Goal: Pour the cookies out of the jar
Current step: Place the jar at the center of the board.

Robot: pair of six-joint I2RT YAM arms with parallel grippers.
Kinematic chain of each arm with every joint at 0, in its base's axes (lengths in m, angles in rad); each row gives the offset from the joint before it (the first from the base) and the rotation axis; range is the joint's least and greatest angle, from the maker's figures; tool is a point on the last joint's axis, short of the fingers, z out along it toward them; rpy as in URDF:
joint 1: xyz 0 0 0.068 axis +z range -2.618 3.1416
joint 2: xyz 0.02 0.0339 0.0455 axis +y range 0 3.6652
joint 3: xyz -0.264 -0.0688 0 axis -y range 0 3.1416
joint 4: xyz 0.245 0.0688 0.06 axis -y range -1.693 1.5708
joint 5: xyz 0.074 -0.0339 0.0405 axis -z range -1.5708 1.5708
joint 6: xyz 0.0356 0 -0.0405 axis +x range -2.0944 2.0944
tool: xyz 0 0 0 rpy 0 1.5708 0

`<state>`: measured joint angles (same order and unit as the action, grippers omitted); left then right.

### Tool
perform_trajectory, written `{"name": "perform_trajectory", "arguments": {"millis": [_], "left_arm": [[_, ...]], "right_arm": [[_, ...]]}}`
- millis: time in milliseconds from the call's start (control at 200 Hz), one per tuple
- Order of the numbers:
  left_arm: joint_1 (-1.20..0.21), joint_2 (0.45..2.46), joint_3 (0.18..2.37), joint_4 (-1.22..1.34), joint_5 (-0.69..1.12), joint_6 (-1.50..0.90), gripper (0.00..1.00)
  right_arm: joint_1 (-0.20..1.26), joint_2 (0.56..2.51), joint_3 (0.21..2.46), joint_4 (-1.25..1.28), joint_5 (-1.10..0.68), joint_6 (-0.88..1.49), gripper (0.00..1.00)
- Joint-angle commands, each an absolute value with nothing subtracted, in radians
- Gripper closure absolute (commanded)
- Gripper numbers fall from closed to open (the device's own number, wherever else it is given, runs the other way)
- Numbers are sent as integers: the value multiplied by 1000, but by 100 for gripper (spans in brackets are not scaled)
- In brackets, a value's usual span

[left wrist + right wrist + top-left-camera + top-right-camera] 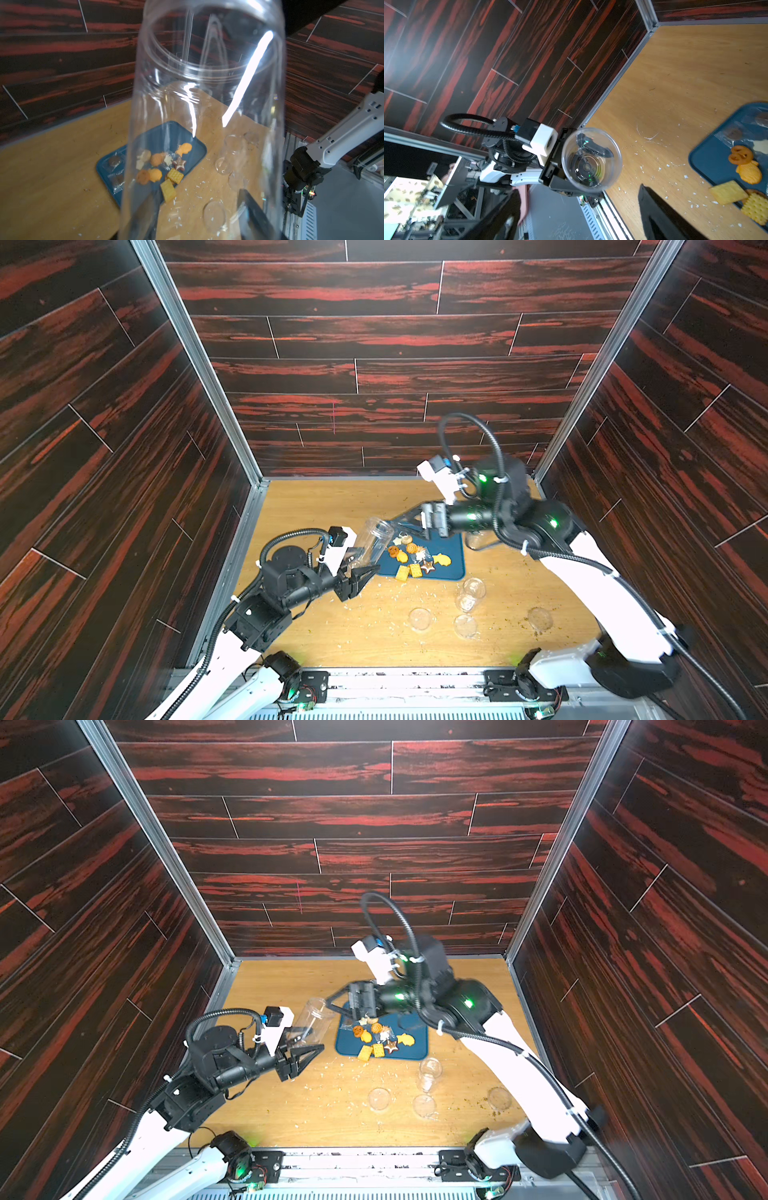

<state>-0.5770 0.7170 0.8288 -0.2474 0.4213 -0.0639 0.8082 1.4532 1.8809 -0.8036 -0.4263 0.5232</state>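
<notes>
The cookies (415, 558) lie on a blue tray (455, 568) just ahead of the left gripper (372, 570), which pinches the empty jar (376, 539) by its base, leaving the mouth clear; the right gripper (399, 526) hangs spread.

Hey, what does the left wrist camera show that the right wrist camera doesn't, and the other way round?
Left wrist only: other clear jars and a lid lying on the table, plus the brown star cookie. Right wrist only: a look straight into the jar through its open mouth, nothing inside, with the left wrist camera behind it. Both: the held jar, the blue tray, some cookies and pale crumbs.
</notes>
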Motion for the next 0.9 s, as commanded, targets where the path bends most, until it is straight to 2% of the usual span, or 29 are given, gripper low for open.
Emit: {"name": "perform_trajectory", "arguments": {"millis": [0,85,586,736,897], "left_arm": [[-574,730,877,-272,464,15,52],[-574,739,887,-266,473,19,52],[-574,763,926,-288,493,58,52],[-574,759,929,-305,497,70,52],[-574,753,933,-322,491,86,52]], "right_arm": [[835,1519,1980,-981,-331,455,8],[836,1538,2009,-1000,-303,456,8],[871,1634,2055,-982,-386,477,8],[871,1640,2058,-960,-389,482,12],[871,1651,2059,-940,-446,500,21]]}}
